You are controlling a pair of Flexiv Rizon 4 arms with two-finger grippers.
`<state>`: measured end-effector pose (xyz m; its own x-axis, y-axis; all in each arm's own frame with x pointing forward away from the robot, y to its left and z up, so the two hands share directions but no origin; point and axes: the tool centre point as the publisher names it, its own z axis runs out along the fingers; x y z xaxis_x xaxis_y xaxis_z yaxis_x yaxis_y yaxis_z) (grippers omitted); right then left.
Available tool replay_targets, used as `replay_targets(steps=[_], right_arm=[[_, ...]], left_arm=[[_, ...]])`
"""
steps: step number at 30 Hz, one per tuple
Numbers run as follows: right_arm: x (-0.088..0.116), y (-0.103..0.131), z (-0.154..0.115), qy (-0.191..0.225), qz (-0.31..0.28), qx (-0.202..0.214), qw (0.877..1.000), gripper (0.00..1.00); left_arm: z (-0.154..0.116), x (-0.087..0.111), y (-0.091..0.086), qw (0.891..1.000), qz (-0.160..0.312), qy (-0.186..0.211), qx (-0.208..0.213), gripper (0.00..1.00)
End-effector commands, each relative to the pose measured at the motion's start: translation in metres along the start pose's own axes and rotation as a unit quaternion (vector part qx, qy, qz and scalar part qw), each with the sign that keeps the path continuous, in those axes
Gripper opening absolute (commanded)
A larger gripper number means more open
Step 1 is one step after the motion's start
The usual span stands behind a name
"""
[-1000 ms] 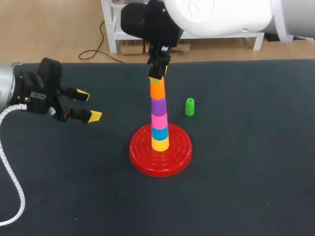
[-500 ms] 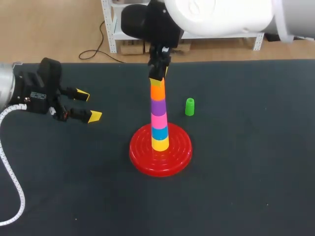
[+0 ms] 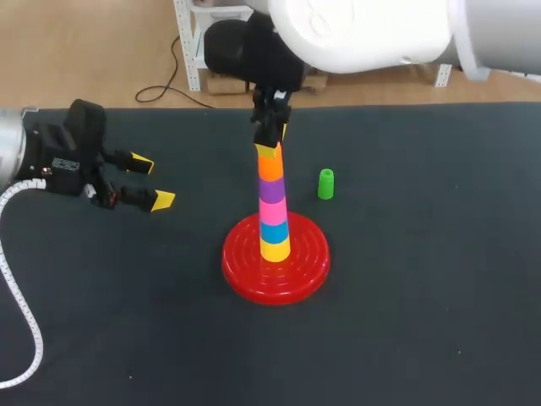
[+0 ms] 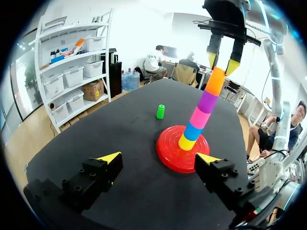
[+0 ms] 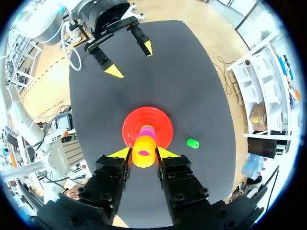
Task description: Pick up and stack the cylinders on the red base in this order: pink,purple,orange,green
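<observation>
On the red base (image 3: 245, 272) stands a tall stack, from the bottom yellow, blue, pink, purple and orange. My right gripper (image 3: 270, 145) hangs straight above it, and its yellow tips press the upper end of the orange cylinder (image 3: 270, 167) from both sides. The right wrist view looks down the stack, with the orange cylinder (image 5: 144, 147) between the tips of the right gripper (image 5: 144, 155). The green cylinder (image 3: 325, 183) stands alone on the table, right of the stack. My left gripper (image 3: 152, 182) hovers open and empty far to the left.
The dark table (image 3: 423, 296) carries nothing else. In the left wrist view the red base (image 4: 168, 149) lies just ahead of the open left gripper (image 4: 158, 158), and the green cylinder (image 4: 160, 111) stands farther off.
The orange cylinder has sunk lower with my right gripper, and the whole stack now stands shorter. The left arm has stayed where it was.
</observation>
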<state>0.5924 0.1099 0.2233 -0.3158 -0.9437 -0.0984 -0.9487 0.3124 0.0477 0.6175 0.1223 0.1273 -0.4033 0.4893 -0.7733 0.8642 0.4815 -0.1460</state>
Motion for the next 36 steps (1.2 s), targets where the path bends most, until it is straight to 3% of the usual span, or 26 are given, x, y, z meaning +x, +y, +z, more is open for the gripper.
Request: replay_targets(steps=[1, 2, 3, 4, 13, 19, 28, 36], right_arm=[[-0.001, -0.001, 0.003, -0.014, 0.004, 0.002, 1.000, 0.16], [-0.002, -0.003, -0.002, -0.023, 0.012, -0.002, 1.000, 0.26], [-0.002, -0.003, -0.006, -0.031, 0.013, -0.005, 0.999, 0.66], [-0.002, -0.004, -0.010, -0.038, 0.014, -0.007, 0.999, 1.00], [0.001, -0.012, -0.048, -0.102, 0.032, -0.008, 0.994, 1.00], [0.016, -0.042, -0.049, -0.122, 0.098, 0.022, 0.987, 1.00], [0.051, -0.090, -0.003, -0.115, 0.209, 0.026, 0.971, 1.00], [0.069, -0.114, 0.055, -0.088, 0.261, 0.009, 0.961, 1.00]], left_arm=[[0.000, 0.002, 0.000, 1.000, 0.001, -0.005, 0.000, 1.00], [0.000, 0.002, 0.000, 1.000, 0.001, -0.005, 0.000, 1.00], [0.000, 0.002, 0.000, 1.000, 0.001, -0.005, 0.000, 1.00], [0.000, 0.002, 0.000, 1.000, 0.001, -0.005, 0.000, 1.00], [0.000, 0.002, 0.000, 1.000, 0.001, -0.005, 0.000, 1.00], [0.000, 0.002, 0.000, 1.000, 0.001, -0.005, 0.000, 1.00], [0.000, 0.002, 0.000, 1.000, 0.001, -0.005, 0.000, 1.00], [0.000, 0.002, 0.000, 1.000, 0.001, -0.005, 0.000, 1.00]])
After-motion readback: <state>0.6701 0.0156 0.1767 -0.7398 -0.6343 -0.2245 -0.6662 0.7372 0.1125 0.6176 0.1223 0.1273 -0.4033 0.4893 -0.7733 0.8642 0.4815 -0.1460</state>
